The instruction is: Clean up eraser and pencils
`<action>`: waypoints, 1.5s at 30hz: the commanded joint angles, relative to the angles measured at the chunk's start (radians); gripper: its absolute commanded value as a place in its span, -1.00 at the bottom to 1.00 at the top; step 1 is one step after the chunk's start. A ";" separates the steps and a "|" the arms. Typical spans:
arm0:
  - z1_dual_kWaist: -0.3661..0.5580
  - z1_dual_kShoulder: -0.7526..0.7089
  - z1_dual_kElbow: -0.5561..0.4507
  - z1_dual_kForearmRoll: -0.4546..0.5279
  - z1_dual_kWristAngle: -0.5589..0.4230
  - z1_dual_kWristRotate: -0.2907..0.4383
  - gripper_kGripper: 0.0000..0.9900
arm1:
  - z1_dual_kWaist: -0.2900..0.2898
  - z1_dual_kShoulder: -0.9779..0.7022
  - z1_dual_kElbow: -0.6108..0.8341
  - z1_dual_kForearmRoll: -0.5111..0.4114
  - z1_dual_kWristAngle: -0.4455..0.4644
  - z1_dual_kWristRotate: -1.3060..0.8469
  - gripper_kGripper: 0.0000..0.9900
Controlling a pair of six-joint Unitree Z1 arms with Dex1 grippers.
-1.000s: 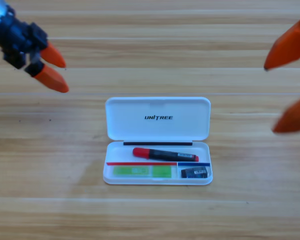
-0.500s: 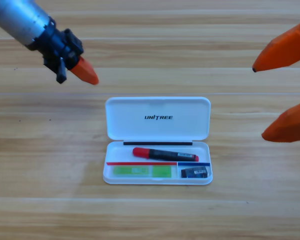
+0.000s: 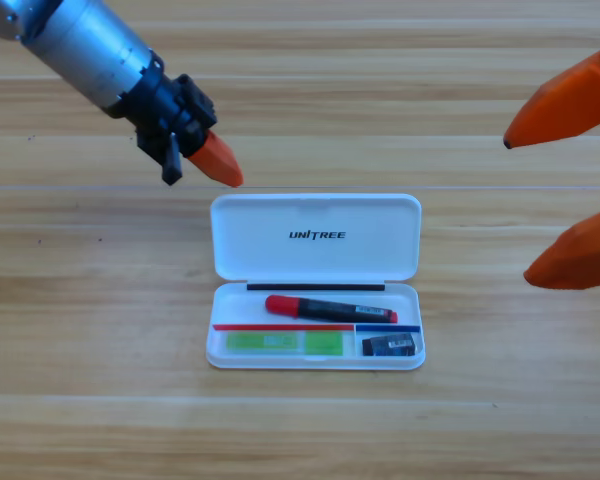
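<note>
White case sits mid-bench, lid flipped open and lying flat on the far side, tray on the near side. Near front row of the tray: green pencil in the left slot, long axis left-right, parallel to the tray's front wall. Eraser in the small front-right compartment, long side also left-right, tilted a touch. Behind them, in the back slot: black pencil with red cap, lying left-right with a slight tilt, cap end to the left, right end a bit nearer the camera. All three are inside the tray, none on the bench.

Bare wood all round the case; wide room near, left and right of it.

Far side: left claw reaches in from the upper-left corner, tip just off the lid's far-left corner, not touching it. Only one orange jaw shape shows, so whether it's open can't be told; nothing seen in it. Right claw waits at the right edge, cut off, jaws spread wide apart, holding nothing, well apart from the case.
</note>
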 commanded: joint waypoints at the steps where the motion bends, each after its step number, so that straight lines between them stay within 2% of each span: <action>1: -0.049 0.058 0.015 -0.016 0.005 -0.019 -1.00 | -0.025 -0.009 0.036 -0.015 0.016 0.004 1.00; 16: -0.049 0.080 0.009 -0.036 0.011 -0.009 -1.00 | -0.025 -0.012 0.062 -0.015 0.024 -0.015 1.00; 29: -0.049 0.137 0.047 -0.089 0.011 -0.006 -1.00 | -0.025 -0.020 0.066 -0.015 0.033 -0.016 1.00; 45: -0.051 0.095 0.052 -0.063 0.006 -0.028 -1.00 | -0.025 -0.021 0.066 -0.015 0.038 -0.016 1.00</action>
